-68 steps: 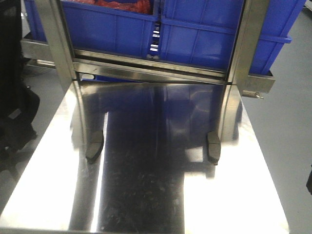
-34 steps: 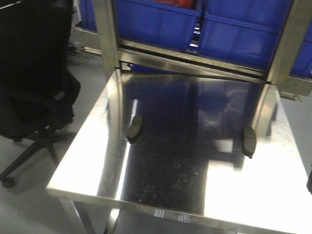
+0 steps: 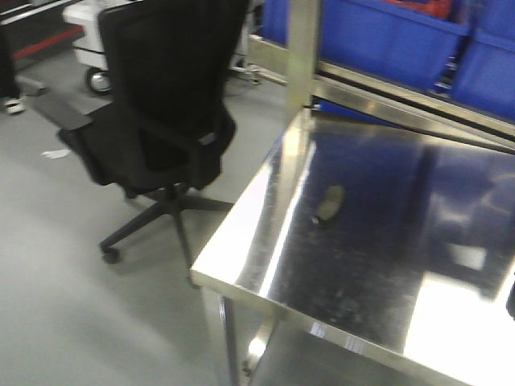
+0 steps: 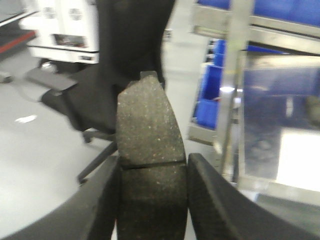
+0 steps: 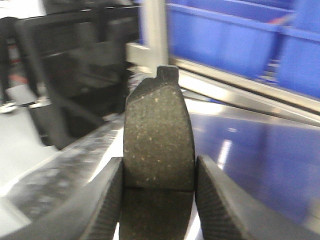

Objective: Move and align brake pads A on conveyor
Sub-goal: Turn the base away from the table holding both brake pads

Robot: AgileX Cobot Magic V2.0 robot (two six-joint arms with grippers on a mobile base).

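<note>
the shiny steel table (image 3: pixel 362 265) fills the front view from the centre out to 3 o'clock, and its surface mirrors the blue bins (image 3: pixel 386 32) that stand on the rack at 1 o'clock. a steel post (image 3: pixel 303 48) rises at 12 o'clock from the table's far corner. a black office chair (image 3: pixel 165 104) stands on the grey floor at 10 o'clock, apart from the table's edge.

the left gripper (image 4: pixel 152 162) is closed on the first brake pad (image 4: pixel 147 125), with the ribbed black fingers (image 4: pixel 102 200) pressing its two long sides. the pad stands upright, its tab at 12 o'clock and its thin groove running across just above the fingertips.

the right gripper (image 5: pixel 159 167) clamps the second brake pad (image 5: pixel 157 130) in the same way: upright between the fingers (image 5: pixel 220 205), tab at 12 o'clock, above the steel surface.

a third brake pad (image 3: pixel 328 203) lies flat on the table, toward the 9 o'clock edge, with its long axis pointing roughly to 1 o'clock. it is blurred.
</note>
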